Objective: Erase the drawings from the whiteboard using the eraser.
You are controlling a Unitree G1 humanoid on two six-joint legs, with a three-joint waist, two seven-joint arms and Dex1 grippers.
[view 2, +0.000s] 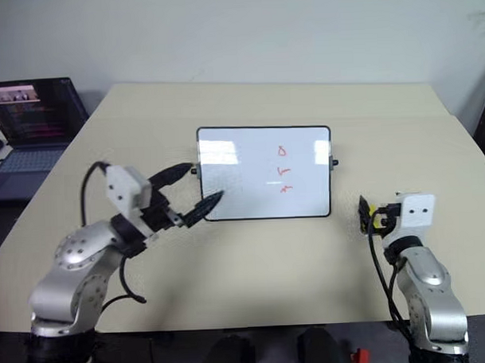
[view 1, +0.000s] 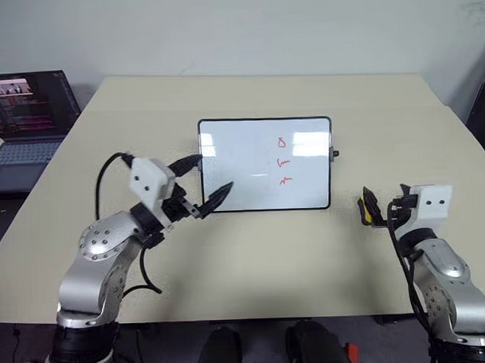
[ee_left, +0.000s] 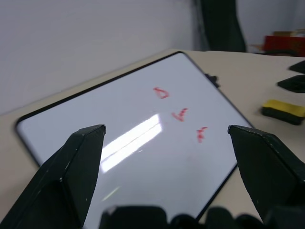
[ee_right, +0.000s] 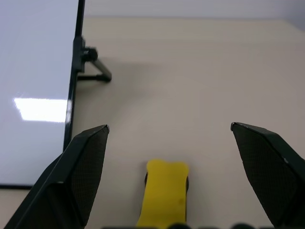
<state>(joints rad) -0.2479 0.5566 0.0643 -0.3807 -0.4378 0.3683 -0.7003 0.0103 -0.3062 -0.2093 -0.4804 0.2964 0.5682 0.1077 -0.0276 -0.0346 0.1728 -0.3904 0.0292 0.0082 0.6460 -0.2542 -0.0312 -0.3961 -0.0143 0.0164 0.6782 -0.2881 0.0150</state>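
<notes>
You are at the pick-up step: nothing has been wiped, and the eraser lies on the table between the spread fingers of your right gripper, not yet gripped. From the head camera the yellow block sits just off the whiteboard's lower right corner, at about four o'clock from the board's centre, with the right gripper directly over it. The whiteboard stands propped up near the middle of the table, and the drawings stand in a short red column on its right half, roughly at three o'clock from the board's centre, all three intact. Your left gripper hovers over the board's lower left corner, at about eight o'clock, its fingers wide apart and holding nothing; the wrist view there looks straight across the glossy surface toward the red marks. A laptop sits open beyond the table's far left edge, well clear of the work. Your next move, as I judge it, is to settle the right gripper lower so both fingers bracket the eraser's sides, then close firmly enough that the sponge will not twist. After that, carry it toward the column at ten o'clock and press the dark face flat. Consider using the left gripper to steady the frame, since the board may slide.
</notes>
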